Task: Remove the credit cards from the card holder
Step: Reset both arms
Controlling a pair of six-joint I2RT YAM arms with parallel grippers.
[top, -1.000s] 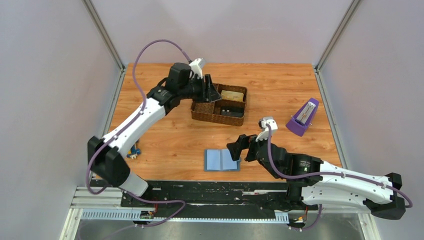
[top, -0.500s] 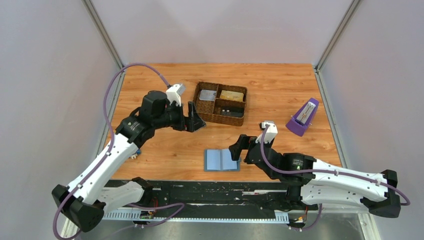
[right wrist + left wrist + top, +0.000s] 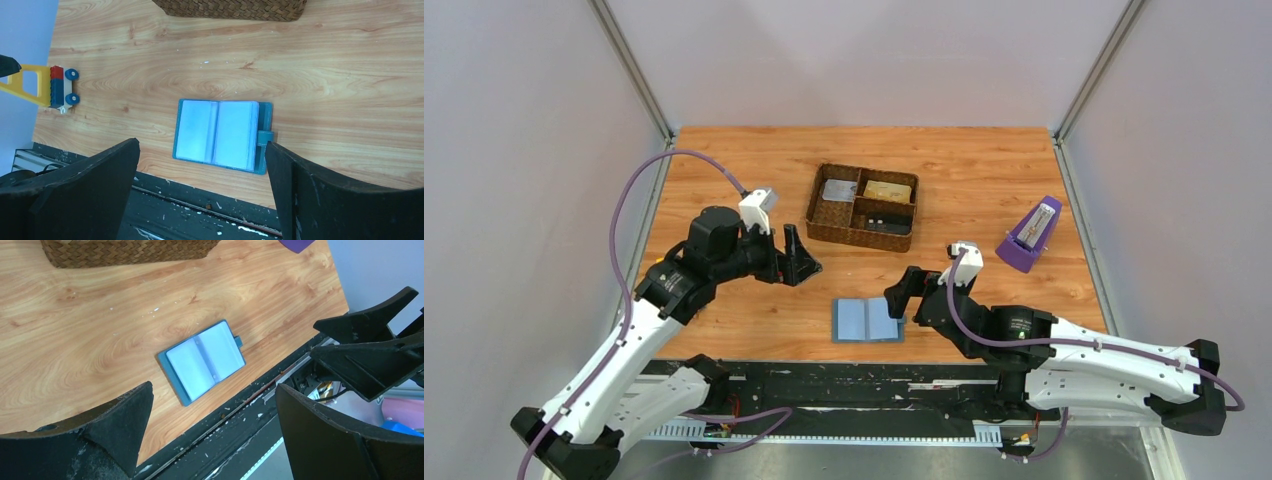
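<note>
Wood-grain table (image 3: 984,180), flat blue rectangular card holder (image 3: 856,320), woven tray (image 3: 860,238)

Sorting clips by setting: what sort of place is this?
Probably a robot lab cell: two arms bolted to a wooden table, plain panels around it, props like a metronome.

A wood-grain table (image 3: 984,165) stands enclosed by plain pale lilac walls (image 3: 874,60).
</note>
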